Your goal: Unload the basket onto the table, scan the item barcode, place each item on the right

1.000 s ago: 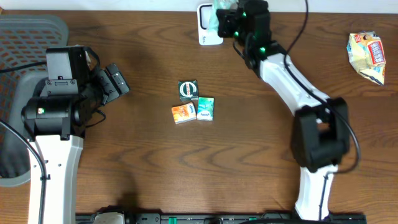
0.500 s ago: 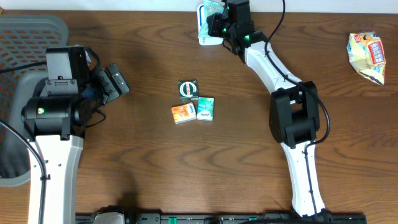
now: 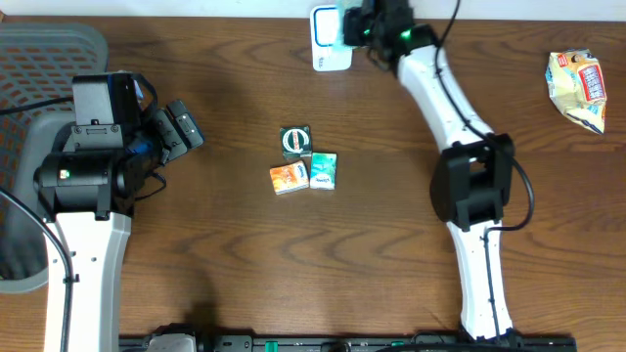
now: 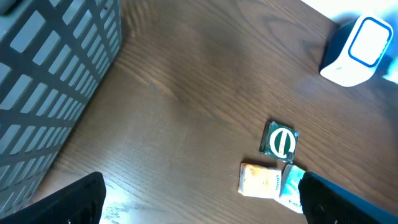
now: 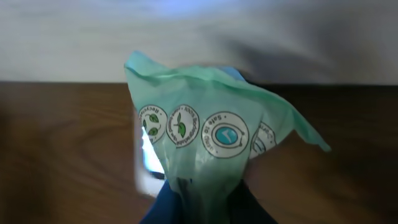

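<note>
Right gripper (image 5: 202, 208), clamped shut on the crinkled pale-green plastic packet (image 5: 217, 134), has swung back rightward at top centre. The packet now hangs partly over the white box-shaped scanner (image 3: 330, 44). Left gripper (image 3: 182, 127) idles wide open.

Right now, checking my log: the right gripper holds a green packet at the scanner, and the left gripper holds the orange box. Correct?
Not quite. The left gripper is open and empty; the orange box lies on the table, as the left wrist view shows. The right gripper does hold the green packet at the scanner.
</note>
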